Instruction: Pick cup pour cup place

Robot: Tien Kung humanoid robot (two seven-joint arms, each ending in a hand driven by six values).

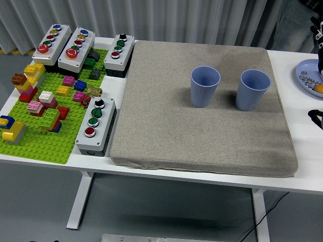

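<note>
Head view: two blue cups, the left cup [205, 86] and the right cup [252, 89], are seen upright, side by side on the grey mat [202, 136]. Neither is held; both hands are open. Picking, pouring and placing all remain.

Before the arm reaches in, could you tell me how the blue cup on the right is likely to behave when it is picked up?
The right cup looks thin-walled and ribbed, so it is probably light and may flex under a hard squeeze. It tapers to a narrow base and stands on a soft grey mat, so a sideways nudge could tip it. The ribs should help against slipping. Its contents cannot be seen.
</note>
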